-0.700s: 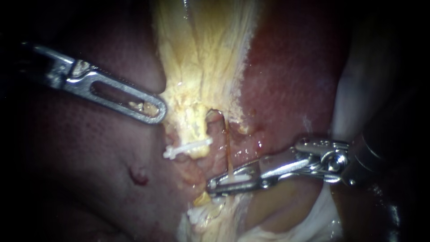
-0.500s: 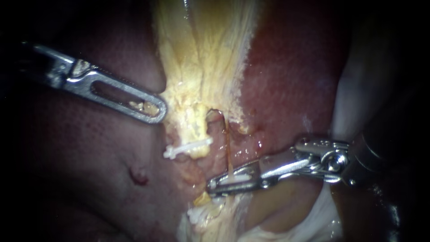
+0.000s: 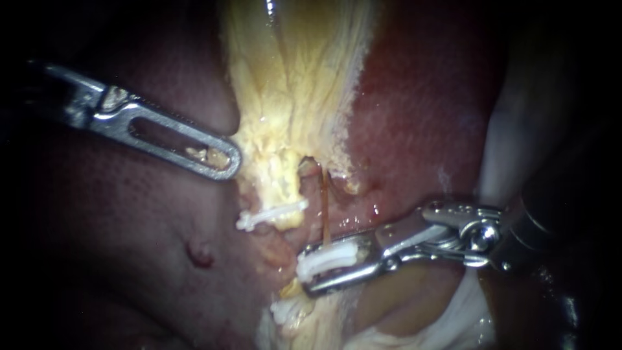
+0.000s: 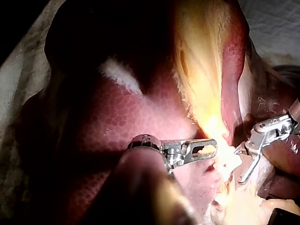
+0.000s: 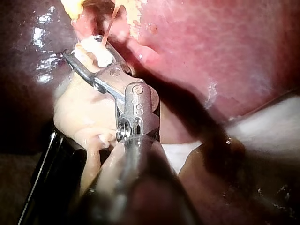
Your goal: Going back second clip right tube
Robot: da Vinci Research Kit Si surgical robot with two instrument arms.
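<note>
Nearest, the right instrument (image 3: pixel 310 269) comes in low, its claw parted – a dark gap shows along the lower blade. A white clip (image 3: pixel 327 259) lies between the two halves, and the thin orange right tube (image 3: pixel 322 207) runs straight down into it. Just beyond, beside the tube, a second white clip (image 3: pixel 272 214) sits crosswise on the pale stalk next to it. Further back, the left instrument (image 3: pixel 223 162) has its claw closed on the edge of the yellow tissue (image 3: pixel 291 97) (a scrap shows through its window). The dark red liver (image 3: pixel 414 116) lies behind on both sides.
</note>
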